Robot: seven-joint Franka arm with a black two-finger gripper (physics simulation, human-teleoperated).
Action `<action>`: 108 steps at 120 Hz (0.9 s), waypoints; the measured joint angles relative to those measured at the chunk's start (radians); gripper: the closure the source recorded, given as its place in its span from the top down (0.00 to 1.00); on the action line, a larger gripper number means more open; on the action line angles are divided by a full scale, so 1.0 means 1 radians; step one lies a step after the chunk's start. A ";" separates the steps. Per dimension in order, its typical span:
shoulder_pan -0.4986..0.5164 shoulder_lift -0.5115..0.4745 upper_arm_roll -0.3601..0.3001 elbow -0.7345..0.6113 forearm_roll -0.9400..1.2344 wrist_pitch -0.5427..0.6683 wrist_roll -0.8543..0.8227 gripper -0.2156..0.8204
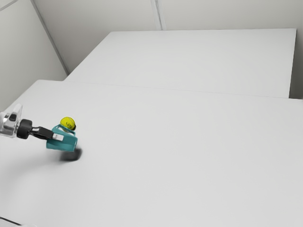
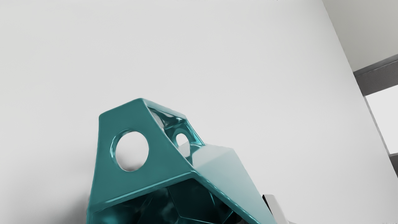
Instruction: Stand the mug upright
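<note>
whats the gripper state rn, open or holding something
Gripper: closed on the wall of the teal mug, holding it tilted above the table.

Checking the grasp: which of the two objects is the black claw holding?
The glossy teal mug, gripped by its wall; the round yellow ball isn't.

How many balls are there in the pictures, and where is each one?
1: the yellow ball, in the exterior view, on the table just behind the teal mug, which covers part of it. Another could be hidden behind the mug.
</note>
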 joint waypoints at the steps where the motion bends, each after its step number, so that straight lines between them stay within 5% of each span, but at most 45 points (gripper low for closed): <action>1: -0.002 -0.004 0.000 -0.001 0.000 0.000 0.000 0.05; 32: -0.119 -0.142 0.005 -0.044 0.026 0.037 -0.023 0.04; 85: -0.365 -0.242 -0.005 -0.043 0.319 0.212 -0.198 0.03; 108: -0.389 -0.272 -0.077 -0.041 0.541 0.267 -0.353 0.03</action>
